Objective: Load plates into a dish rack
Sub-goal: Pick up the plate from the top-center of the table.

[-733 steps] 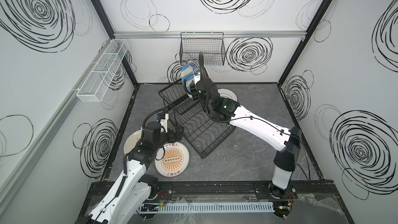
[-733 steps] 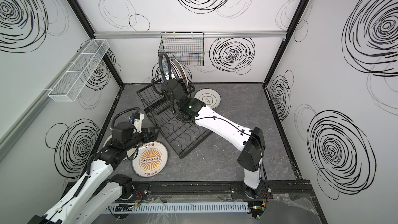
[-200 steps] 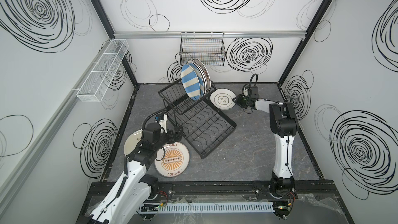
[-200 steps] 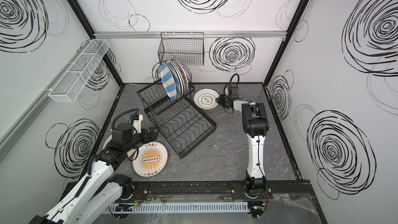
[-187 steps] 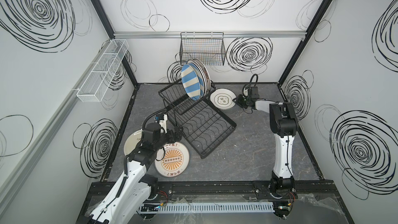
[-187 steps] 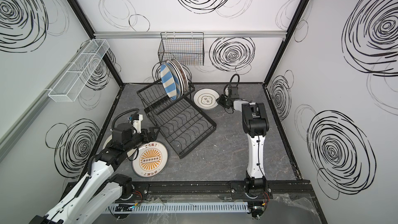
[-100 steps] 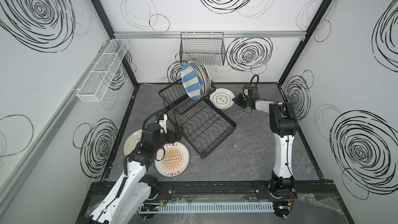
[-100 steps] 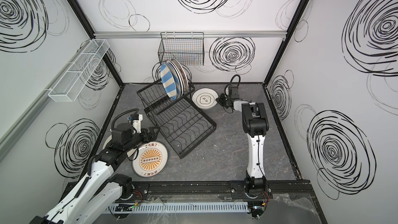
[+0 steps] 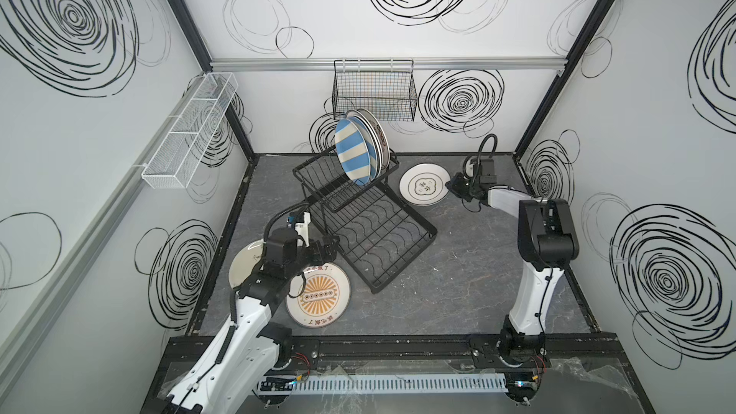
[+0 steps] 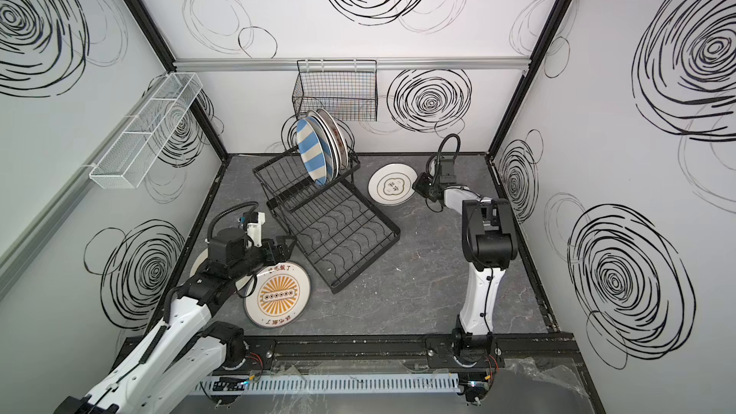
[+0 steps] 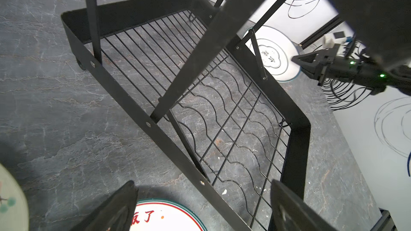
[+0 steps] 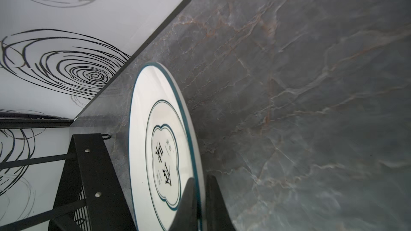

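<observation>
In both top views the right tool meets the rim of the white emblem plate, which is lifted off the table just beside the dish rack. In the left wrist view the left tool stands spread over the orange sunburst plate. In the right wrist view the right tool pinches the white emblem plate by its rim.

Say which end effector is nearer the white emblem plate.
Right end effector: clamped on the white emblem plate, at its rim. Left end effector: across the dish rack, open.
</observation>
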You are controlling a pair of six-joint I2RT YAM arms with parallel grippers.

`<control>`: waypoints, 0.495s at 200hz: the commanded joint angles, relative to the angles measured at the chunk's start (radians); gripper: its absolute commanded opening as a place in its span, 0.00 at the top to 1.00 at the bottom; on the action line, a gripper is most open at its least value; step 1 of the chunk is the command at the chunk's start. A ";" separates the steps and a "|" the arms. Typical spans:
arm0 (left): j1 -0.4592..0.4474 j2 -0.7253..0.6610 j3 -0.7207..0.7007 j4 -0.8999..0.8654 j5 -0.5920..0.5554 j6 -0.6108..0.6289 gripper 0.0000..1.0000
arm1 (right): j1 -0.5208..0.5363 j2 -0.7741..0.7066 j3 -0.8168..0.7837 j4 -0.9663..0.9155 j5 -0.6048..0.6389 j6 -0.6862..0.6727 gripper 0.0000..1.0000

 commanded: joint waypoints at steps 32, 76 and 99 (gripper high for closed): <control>0.009 -0.004 0.029 0.034 0.008 0.027 0.04 | 0.012 -0.342 -0.061 -0.118 0.155 -0.121 1.00; 0.010 0.011 0.089 -0.024 0.012 0.096 0.04 | 0.144 -0.632 -0.110 -0.227 0.451 -0.251 1.00; 0.016 0.015 0.104 -0.040 -0.005 0.126 0.04 | 0.231 -0.749 -0.094 -0.311 0.606 -0.267 1.00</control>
